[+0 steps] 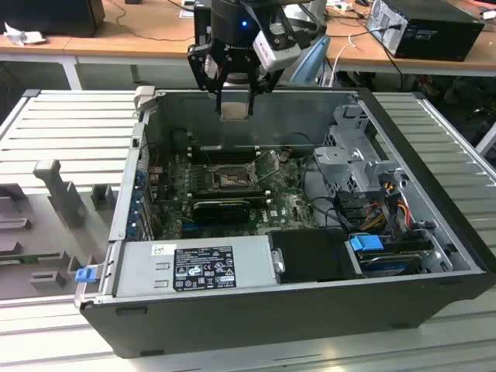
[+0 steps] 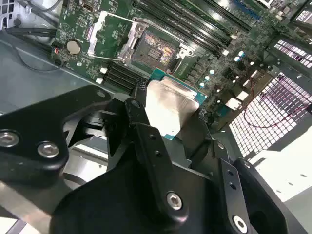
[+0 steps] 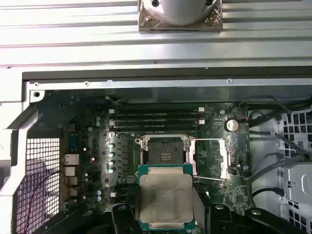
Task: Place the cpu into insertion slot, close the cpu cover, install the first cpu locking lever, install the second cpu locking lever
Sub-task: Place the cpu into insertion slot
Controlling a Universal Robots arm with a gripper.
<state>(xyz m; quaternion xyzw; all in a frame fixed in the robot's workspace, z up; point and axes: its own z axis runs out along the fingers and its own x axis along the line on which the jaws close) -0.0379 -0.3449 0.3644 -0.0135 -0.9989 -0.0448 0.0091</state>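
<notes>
My gripper [image 1: 235, 105] hangs over the back of the open computer case [image 1: 232, 318], shut on the cpu [image 1: 235, 109] by two opposite edges. In both wrist views the cpu [image 3: 165, 195] [image 2: 170, 105] shows its silver-grey top face with a green rim, held level between the black fingers [image 2: 139, 105]. It floats well above the motherboard. The insertion slot [image 3: 165, 152] [image 2: 155, 48] [image 1: 230, 177] lies bare, its pale pin field exposed. The cpu cover [image 3: 208, 158] [image 2: 109, 31] is swung open beside the slot, and a thin wire locking lever [image 3: 209, 178] stands out next to it.
Long black memory slots [image 3: 156, 117] run behind the socket. A black ribbed card [image 1: 221, 208] sits in front of it. A silver power supply [image 1: 194, 267] fills the case's front, with a drive cage [image 1: 356, 155] and cables [image 1: 387, 205] at the exterior view's right.
</notes>
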